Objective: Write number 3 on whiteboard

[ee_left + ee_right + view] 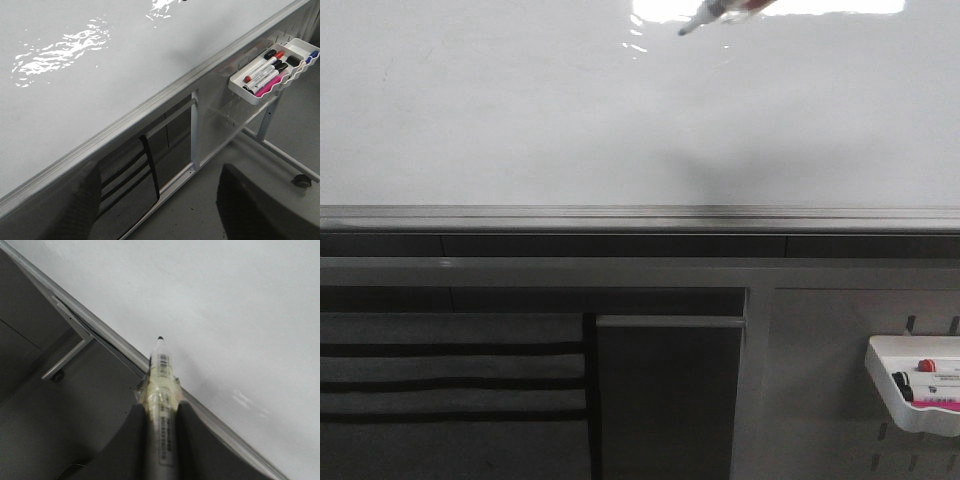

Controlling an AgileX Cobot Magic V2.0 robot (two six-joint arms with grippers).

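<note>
Right wrist view shows the right gripper [161, 412] pinching a marker [162, 377] between its dark fingers [192, 440], black tip uncapped and pointing at the whiteboard [225, 305]. From the front, the marker [715, 14] pokes in near the picture's top edge, seemingly just off the glossy surface [520, 110]. No number 3 is visible yet; the board looks blank. Starting this high, strokes risk running out of reach or view. Too little pressure may leave gaps; too much may slip the marker. The left gripper's state cannot be told.
</note>
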